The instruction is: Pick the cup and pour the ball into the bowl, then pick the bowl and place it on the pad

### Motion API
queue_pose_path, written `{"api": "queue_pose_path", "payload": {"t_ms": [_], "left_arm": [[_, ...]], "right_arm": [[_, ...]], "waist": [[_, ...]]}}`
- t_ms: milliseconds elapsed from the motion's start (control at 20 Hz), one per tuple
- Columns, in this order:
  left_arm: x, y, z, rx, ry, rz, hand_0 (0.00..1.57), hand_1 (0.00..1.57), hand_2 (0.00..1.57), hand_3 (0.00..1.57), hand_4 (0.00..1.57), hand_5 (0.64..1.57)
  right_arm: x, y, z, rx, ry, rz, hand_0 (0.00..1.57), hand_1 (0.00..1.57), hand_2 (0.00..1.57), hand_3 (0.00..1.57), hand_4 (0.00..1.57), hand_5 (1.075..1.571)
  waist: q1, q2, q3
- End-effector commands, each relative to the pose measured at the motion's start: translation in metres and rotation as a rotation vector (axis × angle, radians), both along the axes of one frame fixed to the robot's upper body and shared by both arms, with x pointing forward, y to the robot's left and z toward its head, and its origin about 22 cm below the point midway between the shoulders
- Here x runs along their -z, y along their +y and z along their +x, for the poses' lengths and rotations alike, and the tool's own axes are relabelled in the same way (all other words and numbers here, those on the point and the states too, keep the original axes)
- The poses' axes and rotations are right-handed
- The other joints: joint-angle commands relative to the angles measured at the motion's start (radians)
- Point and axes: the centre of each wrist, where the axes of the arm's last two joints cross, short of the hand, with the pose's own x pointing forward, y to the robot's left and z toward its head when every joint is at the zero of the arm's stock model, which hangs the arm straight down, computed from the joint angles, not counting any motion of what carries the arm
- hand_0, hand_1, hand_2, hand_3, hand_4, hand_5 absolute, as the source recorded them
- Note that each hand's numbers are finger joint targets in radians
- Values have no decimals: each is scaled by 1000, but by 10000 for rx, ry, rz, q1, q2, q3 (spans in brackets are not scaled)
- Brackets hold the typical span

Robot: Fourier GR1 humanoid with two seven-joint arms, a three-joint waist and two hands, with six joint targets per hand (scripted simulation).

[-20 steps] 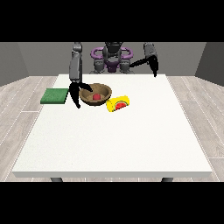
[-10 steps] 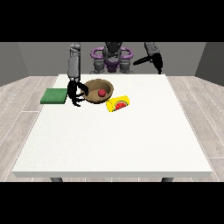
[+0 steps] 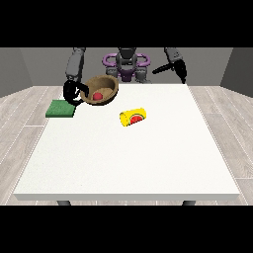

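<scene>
Item: brown wooden bowl (image 3: 101,90), raised off the white tabletop (image 3: 128,153) and tipped with its mouth towards the camera, held at its rim by the hand at the view's left (image 3: 72,92). Contents: red ball (image 3: 98,96), resting inside; pouring judged complete.

Item: green pad (image 3: 60,108), flat near the tabletop's far corner at the view's left, just beside and below the bowl; the lifted bowl appears bound for it.

Item: yellow cup (image 3: 134,117) with watermelon print, lying on its side, apart from the bowl, judged discarded.

Hand at view's left: arm hangs steeply from the shoulder, fingers curled round the bowl's left rim.

Hand at view's right (image 3: 182,70): raised clear above the far edge, idle; finger spread cannot be told.
</scene>
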Motion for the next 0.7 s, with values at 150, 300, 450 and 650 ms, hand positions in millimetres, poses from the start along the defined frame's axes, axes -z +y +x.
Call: {"api": "queue_pose_path", "payload": {"t_ms": [150, 300, 450, 650], "left_arm": [[13, -14, -10, -33, -93, 2, 0, 0, 0, 0, 0, 1569], [9, 4, -11, 122, -591, 55, 0, 0, 0, 0, 0, 1568], [2, 0, 1, -516, -625, 47, 0, 0, 0, 0, 0, 1565], [4, 12, 7, -931, -1325, 79, 0, 0, 0, 0, 0, 1565]], "right_arm": [[-27, -56, -7, 389, -134, 262, 1571, 1571, 1571, 1571, 1058, 1564], [-26, -80, -17, 851, -654, 778, 1571, 1571, 1571, 1571, 1078, 1559], [-41, -90, -17, 250, -571, 560, 1571, 1571, 1571, 1571, 1078, 1559], [-66, -116, -21, -147, -1300, 812, 1571, 1571, 1571, 1571, 1074, 1563]], "waist": [[-74, 92, 12], [90, 737, 13], [-549, 718, 12], [-980, 1506, 12]]}}
